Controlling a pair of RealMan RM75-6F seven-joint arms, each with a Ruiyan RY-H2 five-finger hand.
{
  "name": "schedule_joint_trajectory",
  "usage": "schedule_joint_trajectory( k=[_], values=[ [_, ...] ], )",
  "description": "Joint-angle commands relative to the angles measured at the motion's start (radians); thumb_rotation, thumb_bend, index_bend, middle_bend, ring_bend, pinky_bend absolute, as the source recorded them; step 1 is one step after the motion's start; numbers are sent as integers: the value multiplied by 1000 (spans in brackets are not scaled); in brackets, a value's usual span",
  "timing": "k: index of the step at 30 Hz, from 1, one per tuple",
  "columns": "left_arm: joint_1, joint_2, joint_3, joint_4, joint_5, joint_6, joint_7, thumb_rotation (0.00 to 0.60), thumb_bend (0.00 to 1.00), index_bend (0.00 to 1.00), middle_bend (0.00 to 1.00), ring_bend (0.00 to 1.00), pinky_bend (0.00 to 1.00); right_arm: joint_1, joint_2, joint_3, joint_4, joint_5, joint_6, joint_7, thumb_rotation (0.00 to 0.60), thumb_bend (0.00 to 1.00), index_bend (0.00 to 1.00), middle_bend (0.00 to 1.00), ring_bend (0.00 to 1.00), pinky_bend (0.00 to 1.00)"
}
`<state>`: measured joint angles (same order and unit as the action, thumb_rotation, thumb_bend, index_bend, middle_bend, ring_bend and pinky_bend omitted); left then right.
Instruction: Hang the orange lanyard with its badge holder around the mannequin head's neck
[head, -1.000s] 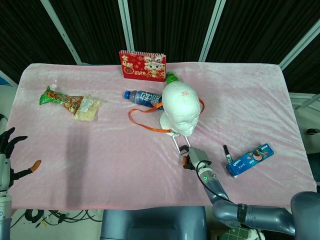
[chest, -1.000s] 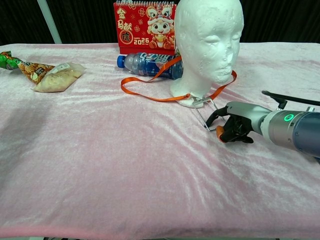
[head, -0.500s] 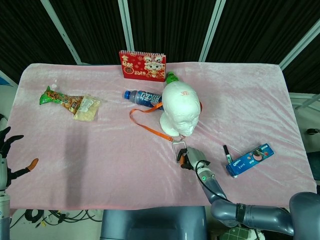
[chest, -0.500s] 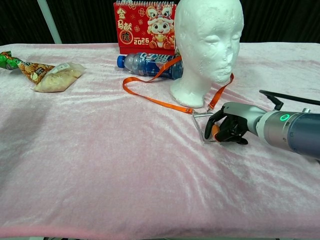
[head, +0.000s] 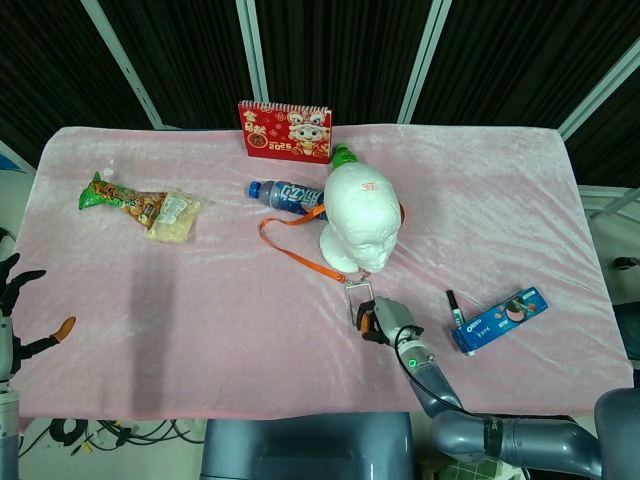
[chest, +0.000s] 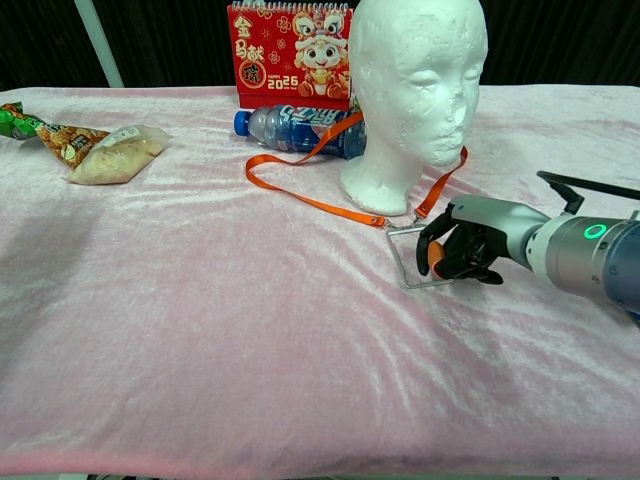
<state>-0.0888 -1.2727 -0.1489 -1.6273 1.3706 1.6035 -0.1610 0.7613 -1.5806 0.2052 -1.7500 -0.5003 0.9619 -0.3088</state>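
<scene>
— Where does the mannequin head (head: 362, 222) stand?
— Mid-table (head: 200, 320), the calendar (head: 285, 131) behind it at the far edge, the bottle (head: 288, 194) just left.
— The snack bags (head: 140, 205)?
— Far-left corner. The biscuit pack (head: 500, 318) lies by the right edge.

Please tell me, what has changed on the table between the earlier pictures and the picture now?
The right hand, holding the badge holder, pulled it toward the robot, away from the mannequin head. The orange lanyard drew straighter in front of the neck. The left hand stayed at the table edge. The bottle, calendar and snack bags stayed put.
</scene>
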Motion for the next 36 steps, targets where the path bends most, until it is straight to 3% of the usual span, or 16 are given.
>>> schedule_joint_trajectory(
  k=[1,9,36],
  values=[
    [0,2,1,1,3,-4,0,600,170,258,55,0,0,-17,28,-17,-34,-39,21,-1,600,758,502,880,885,875],
    [1,-1,6,2,13,-13,7,600,170,258,55,0,0,-15,50,-68,-12,-65,21,-53,600,750,364,871,877,872],
    [8,-5,-5,2,17,-16,11,600,170,258,55,0,0,-58,-8,-143,31,-170,51,-64,600,767,361,871,877,872]
  ],
)
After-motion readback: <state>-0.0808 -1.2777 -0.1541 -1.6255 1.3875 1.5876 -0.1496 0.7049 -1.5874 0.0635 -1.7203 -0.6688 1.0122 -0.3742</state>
